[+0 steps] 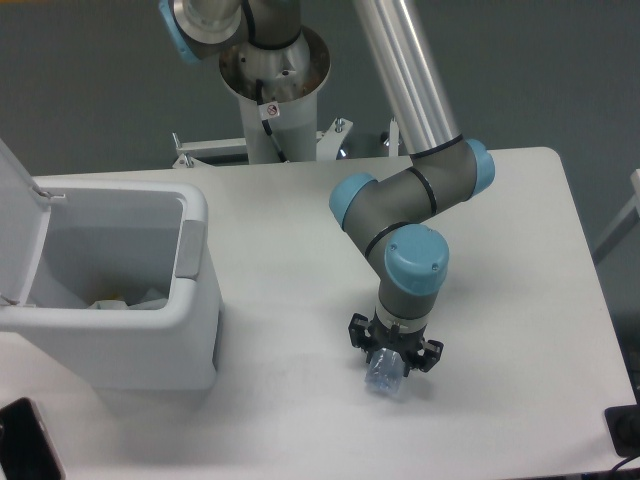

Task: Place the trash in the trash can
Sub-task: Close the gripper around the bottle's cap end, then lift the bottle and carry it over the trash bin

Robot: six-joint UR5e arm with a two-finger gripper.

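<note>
Bottle (385,377) of clear plastic lies on the white counter (520,300), under the downward-pointing gripper (390,368), whose jaws are still partly open, closing around it. Well apart to the left stands the white trash can (195,330), lid (15,215) raised, with some pale scraps (125,300) inside.

Views: one fixed camera only, so no shared overlap.
Position: high above the front edge of the counter (300,260), opposite the arm's base (272,75).
Direction: steeply downward and toward the base.
Nearness: medium; nearly the whole counter fits.
Cut off: the trash can (190,330) at left, the arm's upper links at top.
</note>
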